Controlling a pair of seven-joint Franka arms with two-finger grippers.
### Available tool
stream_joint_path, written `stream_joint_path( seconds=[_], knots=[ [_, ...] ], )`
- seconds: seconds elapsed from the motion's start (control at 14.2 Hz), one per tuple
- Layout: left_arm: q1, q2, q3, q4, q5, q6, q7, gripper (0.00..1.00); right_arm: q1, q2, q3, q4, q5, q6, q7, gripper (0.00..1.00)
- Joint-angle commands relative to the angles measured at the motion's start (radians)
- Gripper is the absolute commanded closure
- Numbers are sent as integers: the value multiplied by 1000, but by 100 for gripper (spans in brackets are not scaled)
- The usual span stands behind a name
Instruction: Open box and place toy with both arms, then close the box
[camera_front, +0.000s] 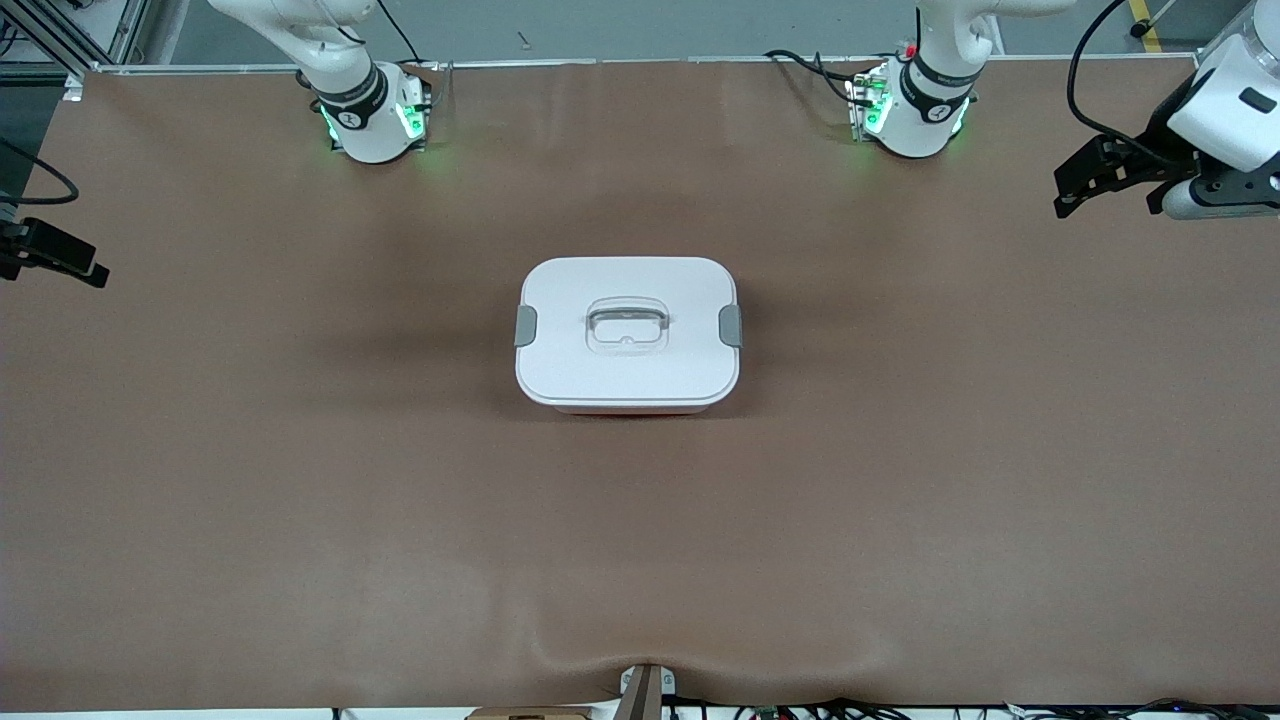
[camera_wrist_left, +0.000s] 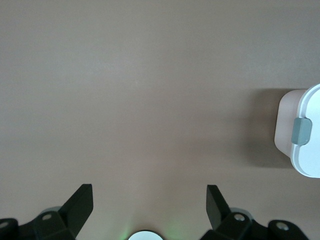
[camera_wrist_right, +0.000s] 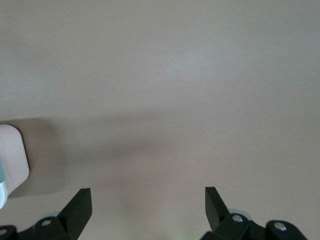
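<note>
The box (camera_front: 570, 300), a pale pink tub with its white lid on, stands at the table's middle. A grey clip sits at each end (camera_front: 525, 326) (camera_front: 731, 325), and the clear handle (camera_front: 626, 326) lies in the lid's recess. The toy is out of view. My left gripper (camera_front: 1065, 195) is open and empty over the table at the left arm's end, well away from the box. My right gripper (camera_front: 85, 268) is open and empty over the right arm's end. One end of the box shows in the left wrist view (camera_wrist_left: 305, 132), and a corner shows in the right wrist view (camera_wrist_right: 12, 157).
The brown table cover (camera_front: 300, 500) has a small ridge at the edge nearest the front camera. The two arm bases (camera_front: 372, 115) (camera_front: 912, 110) stand at the edge farthest from the front camera. Cables lie beside the left arm's base.
</note>
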Motion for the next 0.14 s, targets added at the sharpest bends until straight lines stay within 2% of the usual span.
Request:
stream_joint_path(
  seconds=[0.0,0.07],
  knots=[
    [0,2,0,0,-14,21,37,0,-6,-7,8,0,5,8,8,0],
    [0,2,0,-2,-14,23,64,0,-6,-7,8,0,5,10,8,0]
  ],
)
